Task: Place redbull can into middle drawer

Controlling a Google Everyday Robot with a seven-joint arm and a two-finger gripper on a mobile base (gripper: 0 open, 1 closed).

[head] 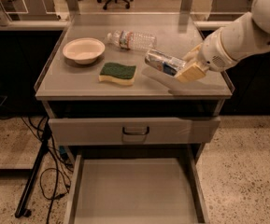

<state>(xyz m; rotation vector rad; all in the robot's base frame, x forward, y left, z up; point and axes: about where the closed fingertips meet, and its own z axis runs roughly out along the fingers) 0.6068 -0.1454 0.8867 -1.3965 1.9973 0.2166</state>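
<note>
The redbull can, slim, silver and blue, is tilted on its side, held just above the counter top with its shadow below it. My gripper is shut on the can's right end, with one pale finger showing in front. The white arm reaches in from the upper right. The middle drawer is pulled out wide below, its flat grey floor bare. It lies well below and in front of the can.
A green and yellow sponge, a white bowl and a clear water bottle lie on the counter. The drawer with the loop handle is slightly out. Cables and a stand are at the left floor.
</note>
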